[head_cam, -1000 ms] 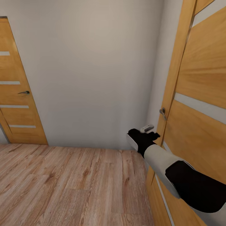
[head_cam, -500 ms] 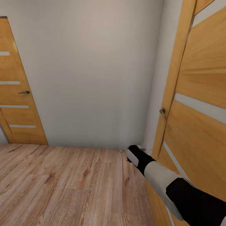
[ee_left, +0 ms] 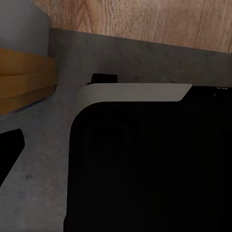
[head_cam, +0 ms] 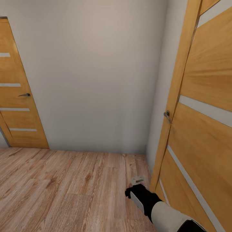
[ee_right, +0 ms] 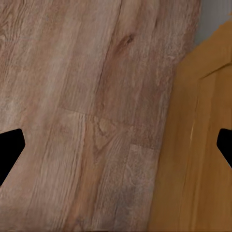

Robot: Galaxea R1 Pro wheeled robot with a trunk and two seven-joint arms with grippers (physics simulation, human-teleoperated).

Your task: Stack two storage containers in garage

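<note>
Low beside the open wooden door on the robot's right side, the right gripper hangs close over the light wood-plank floor, its arm bent down and pulled in toward the body. In the right wrist view the two dark fingertips sit at opposite edges of the picture with nothing but planks and the door's edge between them, so the gripper is spread and carries nothing. That low, tucked pose reads as a travelling posture, keeping the arm clear of the door leaf and its metal lever handle rather than reaching for it. The left gripper's fingertip shows over a grey stretch of floor, with a black, white-edged part of the robot just beside it; whether that gripper is spread or pressed together cannot be told. Farther out, a plain white wall closes the corner, and a second wooden door stands shut at the far left. The two storage containers are not to be seen here; judging by the flooring, the robot is in a passage between rooms, with carrying not yet begun.
</note>
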